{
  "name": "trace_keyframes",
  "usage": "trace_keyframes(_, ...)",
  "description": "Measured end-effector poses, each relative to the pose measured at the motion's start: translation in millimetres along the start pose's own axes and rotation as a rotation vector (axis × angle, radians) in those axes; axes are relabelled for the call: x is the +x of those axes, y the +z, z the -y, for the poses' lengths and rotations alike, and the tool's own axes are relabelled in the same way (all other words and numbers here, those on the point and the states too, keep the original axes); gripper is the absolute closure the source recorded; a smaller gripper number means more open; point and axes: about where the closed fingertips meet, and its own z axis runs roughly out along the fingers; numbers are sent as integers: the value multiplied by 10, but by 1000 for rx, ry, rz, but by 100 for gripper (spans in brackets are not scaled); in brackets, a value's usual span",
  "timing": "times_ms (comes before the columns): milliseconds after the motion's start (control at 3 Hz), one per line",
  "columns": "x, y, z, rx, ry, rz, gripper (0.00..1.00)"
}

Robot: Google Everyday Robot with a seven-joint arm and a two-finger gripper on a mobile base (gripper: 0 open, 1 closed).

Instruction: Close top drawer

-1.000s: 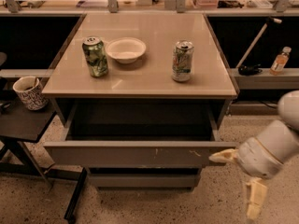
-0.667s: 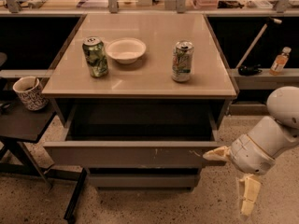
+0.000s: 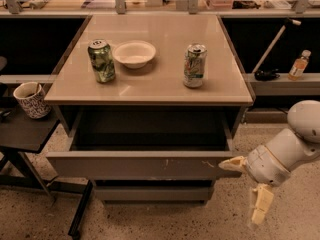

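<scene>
tbl top (image 3: 150,86) | green can (image 3: 101,60) L, bowl (image 3: 134,53) mid, pale can (image 3: 194,65) R | hand (image 3: 241,191) low R, off tbl

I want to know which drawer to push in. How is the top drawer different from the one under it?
The top drawer is pulled out, its inside showing; the lower drawer is pushed in. The top drawer's front has pale scratches; the lower drawer's shows none. Both are grey, without handles. The gripper is at the top drawer's right front corner, jaws open.
</scene>
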Motion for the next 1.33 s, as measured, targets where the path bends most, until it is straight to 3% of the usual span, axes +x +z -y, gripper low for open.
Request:
trace_keyframes(333, 64, -5, 484, 36, 73, 118, 0)
trace_keyframes(667, 76, -20, 518, 43, 81, 129, 0)
trace_keyframes(1000, -17, -304, 869, 140, 121, 202, 0)
trace_keyframes(1333, -72, -488, 1062, 195, 145, 243, 0)
